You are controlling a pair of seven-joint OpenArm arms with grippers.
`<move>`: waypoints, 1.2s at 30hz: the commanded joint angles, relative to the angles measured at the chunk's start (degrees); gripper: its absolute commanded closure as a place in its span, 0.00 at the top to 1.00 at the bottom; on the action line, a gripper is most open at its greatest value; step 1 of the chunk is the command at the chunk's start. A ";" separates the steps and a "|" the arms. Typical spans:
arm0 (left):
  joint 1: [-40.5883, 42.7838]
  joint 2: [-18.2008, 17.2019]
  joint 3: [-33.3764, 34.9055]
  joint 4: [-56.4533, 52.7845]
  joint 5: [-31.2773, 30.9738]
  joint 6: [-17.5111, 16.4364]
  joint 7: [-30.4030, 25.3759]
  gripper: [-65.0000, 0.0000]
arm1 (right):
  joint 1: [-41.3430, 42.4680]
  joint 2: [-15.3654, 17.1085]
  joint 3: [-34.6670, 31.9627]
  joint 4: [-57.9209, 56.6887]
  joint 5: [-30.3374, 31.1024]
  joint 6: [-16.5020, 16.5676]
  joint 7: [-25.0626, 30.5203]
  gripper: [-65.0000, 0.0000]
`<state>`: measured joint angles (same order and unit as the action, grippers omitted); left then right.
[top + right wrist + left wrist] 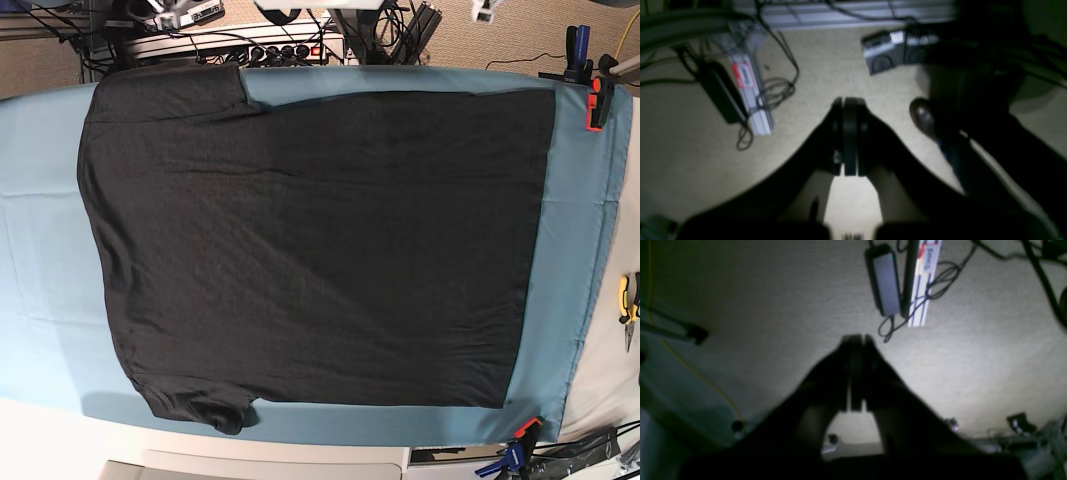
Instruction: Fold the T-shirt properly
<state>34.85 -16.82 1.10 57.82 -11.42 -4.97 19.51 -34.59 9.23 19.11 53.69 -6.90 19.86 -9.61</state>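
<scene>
The black T-shirt [310,240] lies spread flat on the teal table cloth [572,260], collar end to the left, hem to the right, one sleeve at the top left and one at the bottom left. Only plain black fabric shows. The tips of both arms show at the top edge of the base view. My left gripper [855,338] is shut with nothing between its fingers, hanging over beige carpet. In the right wrist view my right gripper [848,100] is also shut and empty above the carpet. No wrist view shows the T-shirt.
Clamps [598,98] [522,436] pin the cloth at its right corners. Yellow-handled pliers [627,300] lie at the table's right edge. On the floor are a power brick [886,280], an aluminium rail [750,93], loose cables, a grey box [883,55] and a dark shoe [923,116].
</scene>
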 commanded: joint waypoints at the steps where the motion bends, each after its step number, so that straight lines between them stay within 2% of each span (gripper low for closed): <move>1: 2.56 -1.31 -0.11 3.34 -0.20 -0.98 -0.24 0.00 | -2.56 1.29 0.33 3.21 0.94 0.57 0.63 0.00; 9: 17.20 -7.23 -0.11 31.28 1.86 -1.60 -0.15 0.00 | -18.95 6.56 0.33 28.96 0.17 1.57 0.68 0.00; 16: 26.56 -13.20 -0.11 52.15 9.94 -1.77 0.24 0.00 | -29.24 9.53 0.44 47.65 -5.88 1.55 0.66 0.00; 21: 31.26 -18.40 -0.11 62.27 17.29 -2.60 0.20 0.00 | -32.13 9.81 0.44 56.89 -11.50 1.55 0.92 0.00; 22: 31.87 -19.61 -0.11 63.98 18.69 -4.28 0.20 0.00 | -32.41 10.12 0.44 58.64 -12.33 1.62 0.85 0.00; 26: 33.64 -24.24 -0.11 70.12 24.09 -16.57 -0.04 0.00 | -33.07 13.07 0.44 65.79 -18.01 2.95 0.90 0.00; 29: 33.70 -26.88 -0.11 72.91 27.74 -23.69 -1.79 0.00 | -33.20 15.76 0.44 70.99 -21.59 3.37 0.70 0.00; 32: 33.66 -28.15 -0.11 74.55 33.68 -27.02 -7.08 0.00 | -33.16 18.32 0.44 75.28 -24.15 3.37 0.57 0.00; 36: 32.35 -28.11 -0.11 75.93 41.88 -27.47 -12.46 0.00 | -33.03 21.42 0.44 79.45 -29.00 3.32 -0.63 0.00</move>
<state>66.72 -44.56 1.10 132.81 30.74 -32.91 7.66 -66.98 30.28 19.11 132.16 -36.12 24.03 -10.52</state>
